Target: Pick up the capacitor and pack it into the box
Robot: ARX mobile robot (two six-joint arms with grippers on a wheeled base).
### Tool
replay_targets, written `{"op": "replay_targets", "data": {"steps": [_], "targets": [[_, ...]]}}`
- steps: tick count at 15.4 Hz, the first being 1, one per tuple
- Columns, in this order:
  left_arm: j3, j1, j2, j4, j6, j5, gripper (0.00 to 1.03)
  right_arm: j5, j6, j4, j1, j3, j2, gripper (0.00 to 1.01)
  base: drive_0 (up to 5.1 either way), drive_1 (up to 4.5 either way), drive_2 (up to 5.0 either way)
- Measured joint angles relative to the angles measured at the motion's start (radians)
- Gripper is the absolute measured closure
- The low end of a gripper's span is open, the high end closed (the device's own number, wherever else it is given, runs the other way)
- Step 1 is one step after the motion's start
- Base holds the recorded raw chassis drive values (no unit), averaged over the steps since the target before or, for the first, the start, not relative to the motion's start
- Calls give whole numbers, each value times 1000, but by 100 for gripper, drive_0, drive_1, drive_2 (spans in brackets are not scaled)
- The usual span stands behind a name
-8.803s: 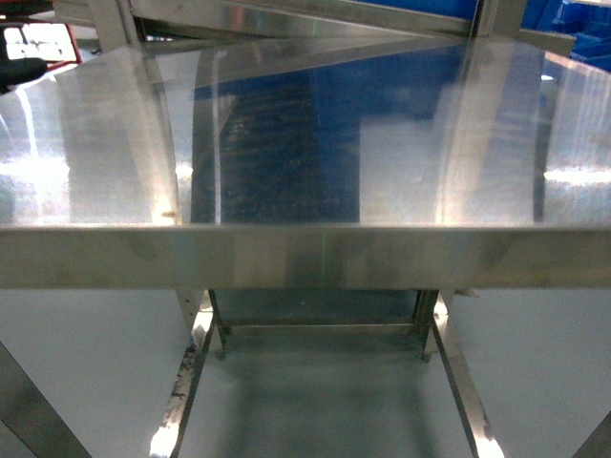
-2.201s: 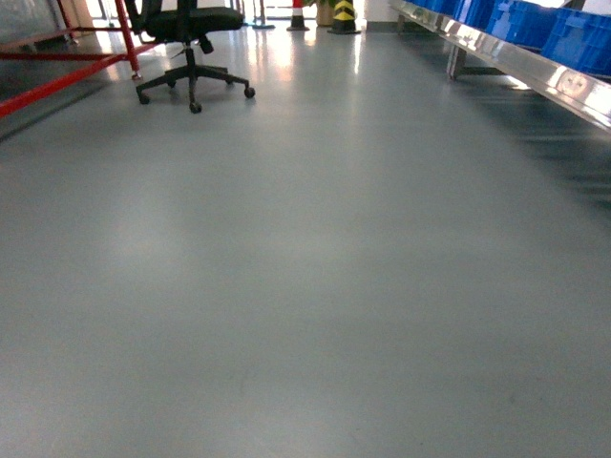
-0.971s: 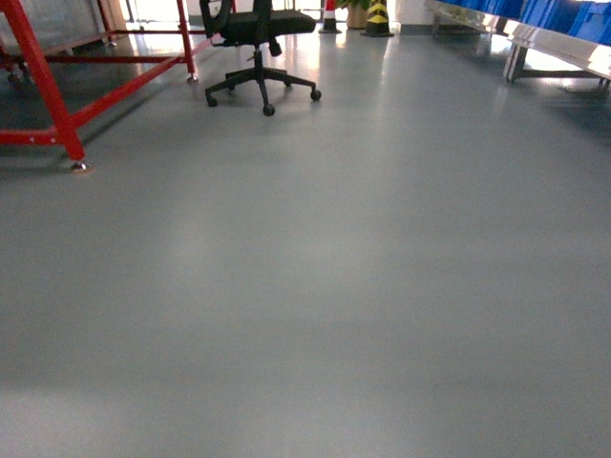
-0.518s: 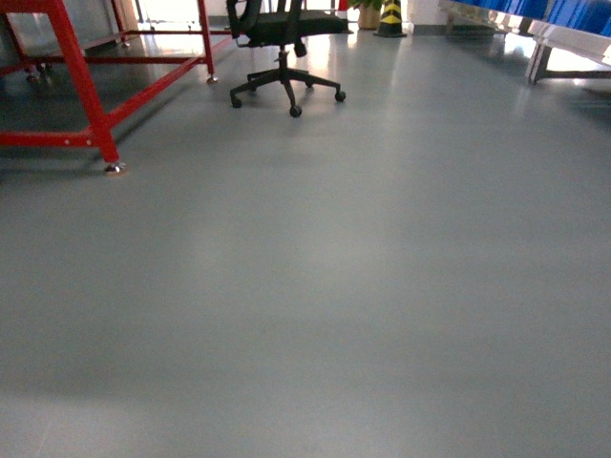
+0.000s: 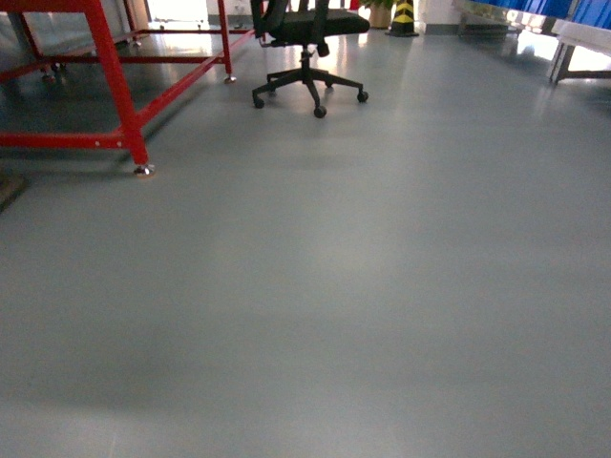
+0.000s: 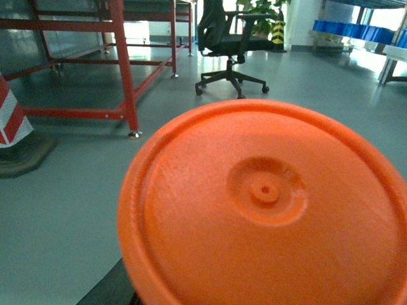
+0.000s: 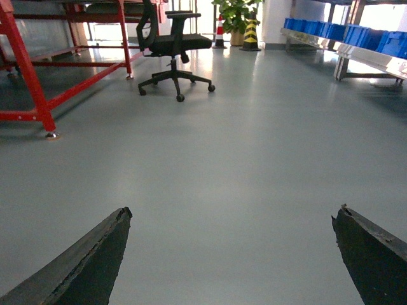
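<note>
While the head view shows mostly bare floor point(image 5: 344, 286), a chair point(image 5: 305, 38) and a red frame point(image 5: 119, 86), blue boxes appear at the far right. The left wrist view alone shows an orange disc point(image 6: 267, 210), presumably the capacitor; left gripper holding it. Right gripper point(image 7: 232, 254) spread, empty. Risk: disc slipping in transit.
</note>
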Motion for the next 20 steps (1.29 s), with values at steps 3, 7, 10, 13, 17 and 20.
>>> {"op": "replay_targets", "data": {"steps": [3, 7, 10, 13, 17, 20], "targets": [[0, 0, 0, 0, 0, 1, 59, 0, 0, -1, 0, 0, 0, 3, -482, 348, 133], [0, 0, 0, 1, 0, 2, 59, 0, 0, 0, 0, 0, 0, 3, -487, 343, 128], [0, 0, 0, 1, 0, -1, 59, 0, 0, 5, 0, 0, 0, 3, -491, 339, 124], [0, 0, 0, 6, 0, 1, 59, 0, 0, 0, 0, 0, 0, 3, -485, 345, 130], [0, 0, 0, 1, 0, 1, 59, 0, 0, -1, 0, 0, 0, 3, -487, 343, 128], [0, 0, 0, 2, 0, 1, 59, 1, 0, -3, 0, 0, 0, 3, -490, 338, 140]]}}
